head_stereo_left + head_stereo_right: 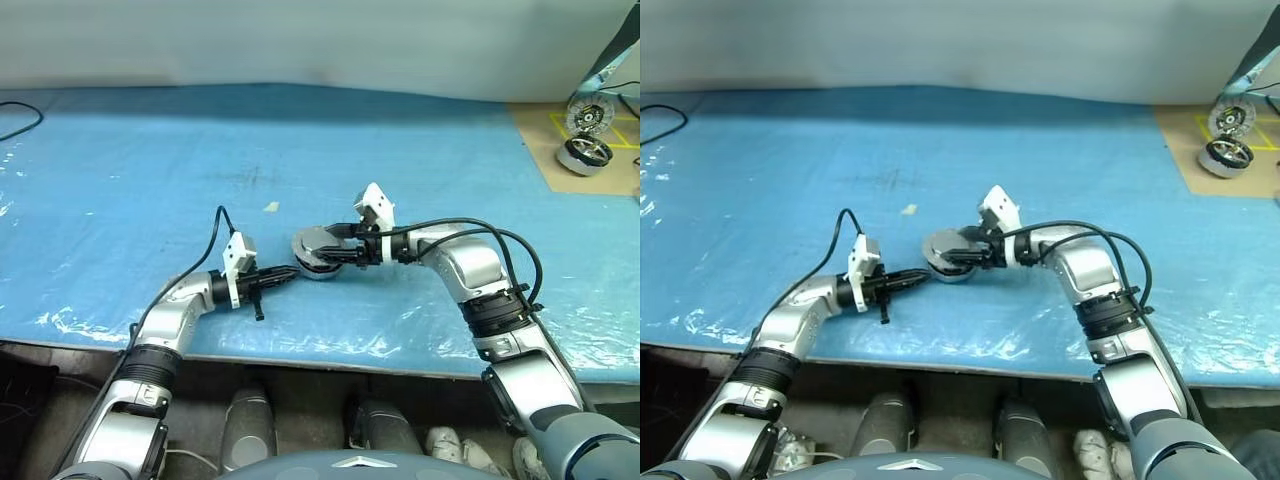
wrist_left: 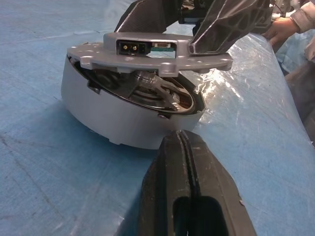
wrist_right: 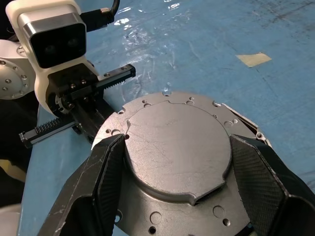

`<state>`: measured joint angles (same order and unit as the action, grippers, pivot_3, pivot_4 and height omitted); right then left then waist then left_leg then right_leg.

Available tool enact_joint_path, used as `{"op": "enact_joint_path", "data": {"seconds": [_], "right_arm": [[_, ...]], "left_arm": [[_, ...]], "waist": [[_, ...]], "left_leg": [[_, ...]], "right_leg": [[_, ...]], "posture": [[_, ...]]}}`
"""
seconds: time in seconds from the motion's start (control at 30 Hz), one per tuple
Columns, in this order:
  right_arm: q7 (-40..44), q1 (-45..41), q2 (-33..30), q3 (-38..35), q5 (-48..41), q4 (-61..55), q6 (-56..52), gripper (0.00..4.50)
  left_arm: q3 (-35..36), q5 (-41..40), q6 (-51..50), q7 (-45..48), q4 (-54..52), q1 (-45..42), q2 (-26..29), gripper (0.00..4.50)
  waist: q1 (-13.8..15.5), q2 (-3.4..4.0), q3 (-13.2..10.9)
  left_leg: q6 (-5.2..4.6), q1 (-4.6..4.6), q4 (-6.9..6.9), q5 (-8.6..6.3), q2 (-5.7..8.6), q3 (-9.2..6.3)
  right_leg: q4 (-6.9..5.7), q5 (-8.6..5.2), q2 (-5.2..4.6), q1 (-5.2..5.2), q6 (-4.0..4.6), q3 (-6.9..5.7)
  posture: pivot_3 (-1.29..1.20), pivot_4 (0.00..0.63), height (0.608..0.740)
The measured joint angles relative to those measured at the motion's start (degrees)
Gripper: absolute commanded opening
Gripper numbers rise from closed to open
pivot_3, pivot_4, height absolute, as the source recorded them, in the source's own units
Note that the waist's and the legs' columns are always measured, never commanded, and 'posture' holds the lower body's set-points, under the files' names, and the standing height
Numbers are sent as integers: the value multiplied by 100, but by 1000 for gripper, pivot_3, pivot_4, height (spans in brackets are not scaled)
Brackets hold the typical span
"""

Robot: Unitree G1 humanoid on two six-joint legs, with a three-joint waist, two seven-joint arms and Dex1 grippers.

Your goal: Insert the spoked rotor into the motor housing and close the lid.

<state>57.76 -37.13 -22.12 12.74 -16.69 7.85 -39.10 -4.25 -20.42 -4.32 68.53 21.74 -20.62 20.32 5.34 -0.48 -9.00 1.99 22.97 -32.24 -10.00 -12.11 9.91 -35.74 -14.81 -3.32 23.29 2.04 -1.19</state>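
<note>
Right pincer (image 3: 177, 182) straddles lid (image 3: 174, 147) edges | left pincer (image 2: 184, 162) closed beside housing (image 2: 123, 123)

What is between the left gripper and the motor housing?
Nothing: in the left wrist view the tips of the shut left gripper are right at the side of the motor housing.

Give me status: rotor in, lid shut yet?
Rotor looks seated inside the housing. In hand: right claw straddles the lid, fingers spread on either side; lid sits tilted with a gap showing. Left claw is shut beside the housing. Left: press the lid flush.
</note>
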Motion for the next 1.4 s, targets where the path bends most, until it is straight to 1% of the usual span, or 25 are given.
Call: {"op": "enact_joint_path", "data": {"seconds": [0.13, 0.37, 0.63, 0.87, 1.07, 1.13, 1.27, 1.4], "right_arm": [[10, -1, -29, 81, 16, 0, 21, 2958], [147, -41, -244, 370, 437, 195, 598, 2958], [267, -352, -246, 364, 489, 640, 806, 2958], [394, -377, -242, 372, 599, 806, 1065, 2958], [374, -443, -116, 342, 667, 1367, 1464, 2958], [337, -441, -68, 319, 698, 1578, 1687, 2958], [205, -392, -16, 317, 801, 1830, 2097, 2958], [94, -222, -8, 363, 913, 1836, 2505, 2958]], "left_arm": [[2, -4, -104, -1, -101, 16, 25, 0], [4, -69, -398, -33, -525, 77, 88, 0], [-3, -78, -701, -96, -884, 101, 102, 0], [-1, -93, -886, -130, -1106, 130, 184, 0], [1, -107, -1007, -159, -1198, 149, 194, 0], [2, -113, -1022, -159, -1234, 152, 196, 0], [5, -115, -1043, -159, -1238, 153, 196, 0], [5, -109, -1019, -159, -1225, 154, 188, 0]], "waist": [[1, 0, -1], [2, 0, -1], [0, 0, -1], [0, 0, 0], [-3, 0, 0], [-2, 1, 0], [-2, 1, 0], [-1, 2, 1]], "left_leg": [[-1, -21, -8, 1, 2, 1], [-3, -31, -8, 2, 13, 3], [-5, -31, -10, 3, 12, 2], [-21, -30, -10, 13, 12, 2], [-19, -38, -23, 10, 9, 2], [-8, -54, -25, 4, 10, 2], [-8, -116, -18, 2, 10, 3], [-9, -147, -14, 2, 8, 6]], "right_leg": [[0, 1, -11, -20, 2, 6], [-3, 1, -11, -31, 1, 10], [-7, 2, -11, -30, 2, 9], [-9, 2, -10, -29, 3, 8], [-19, 2, -11, -37, 7, 8], [-20, -10, -12, -53, 27, 9], [-7, -14, -14, -111, 33, 10], [0, -15, -21, -138, 34, 20]], "posture": [[0, 150, 740], [0, 150, 740], [0, 150, 740], [0, 150, 740], [0, 150, 740], [0, 150, 740], [0, 150, 740], [0, 150, 740]]}}
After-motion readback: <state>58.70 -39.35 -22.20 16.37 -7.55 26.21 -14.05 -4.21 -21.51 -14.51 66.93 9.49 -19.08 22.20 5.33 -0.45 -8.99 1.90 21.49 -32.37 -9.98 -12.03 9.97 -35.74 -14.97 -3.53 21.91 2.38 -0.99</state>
